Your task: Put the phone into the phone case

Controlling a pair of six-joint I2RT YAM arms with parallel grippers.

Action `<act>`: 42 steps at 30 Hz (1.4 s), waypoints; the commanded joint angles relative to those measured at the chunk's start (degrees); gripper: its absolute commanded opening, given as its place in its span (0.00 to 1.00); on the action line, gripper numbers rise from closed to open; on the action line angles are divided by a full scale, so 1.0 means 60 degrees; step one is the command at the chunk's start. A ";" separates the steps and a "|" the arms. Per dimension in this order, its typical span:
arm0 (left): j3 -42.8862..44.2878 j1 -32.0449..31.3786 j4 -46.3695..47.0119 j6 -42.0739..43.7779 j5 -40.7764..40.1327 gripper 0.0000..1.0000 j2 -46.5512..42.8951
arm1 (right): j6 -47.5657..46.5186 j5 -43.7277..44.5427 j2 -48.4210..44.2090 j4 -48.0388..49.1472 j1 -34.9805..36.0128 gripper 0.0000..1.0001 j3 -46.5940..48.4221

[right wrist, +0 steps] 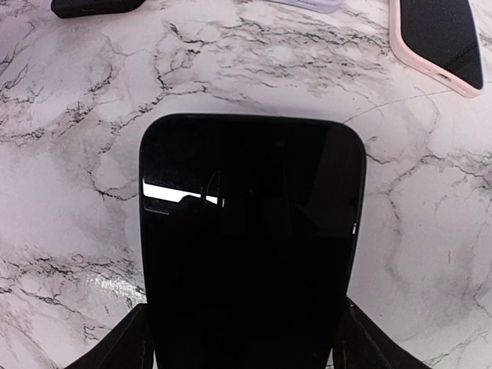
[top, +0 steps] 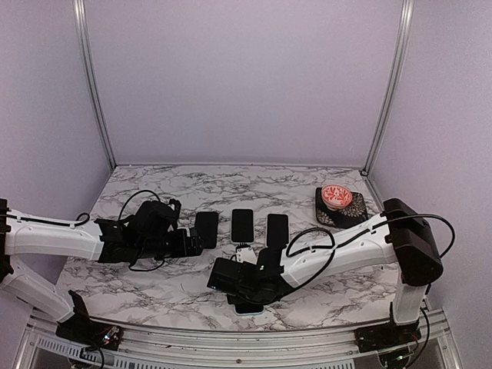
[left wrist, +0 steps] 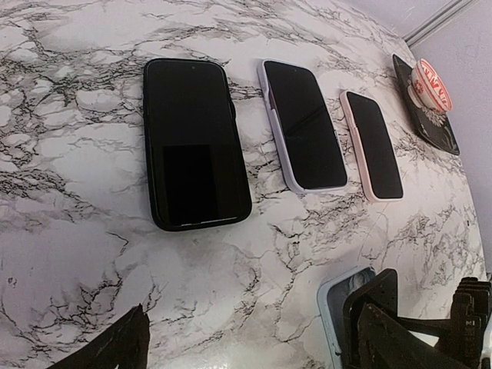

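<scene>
Right gripper: we see it clamped on the phone, a finger on each long edge.
Phone: screen up, low over the marble table, its far end past the fingers.
Case: pale blue, under the right gripper near the table's front edge; we cannot tell whether the phone sits in it.
Left gripper: spread, holding nothing, just beside the black phone.
Further out: a white-rimmed phone and a pink-rimmed phone continue the row.

My tabletop is white marble veined in grey. Pale lilac walls close it in on three sides, joined by silver corner posts, under soft, even light.
</scene>
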 commanded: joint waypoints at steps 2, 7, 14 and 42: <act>-0.0039 0.0037 -0.0209 0.0110 0.0044 0.95 0.0037 | 0.0314 -0.0398 0.0347 -0.0469 0.0026 0.67 -0.0177; -0.0055 0.0028 -0.0209 0.0110 0.0029 0.95 0.0034 | 0.0307 -0.0374 0.0371 -0.0743 -0.0006 0.98 -0.0010; -0.0082 0.0035 -0.0209 0.0124 0.0042 0.95 0.0035 | -0.0036 -0.0888 0.0168 -0.1048 -0.0150 0.99 0.0210; -0.0222 0.0037 -0.0209 0.0124 0.0000 0.95 -0.0073 | -0.2814 -0.2392 -0.0641 -0.1584 -0.0393 0.44 0.1272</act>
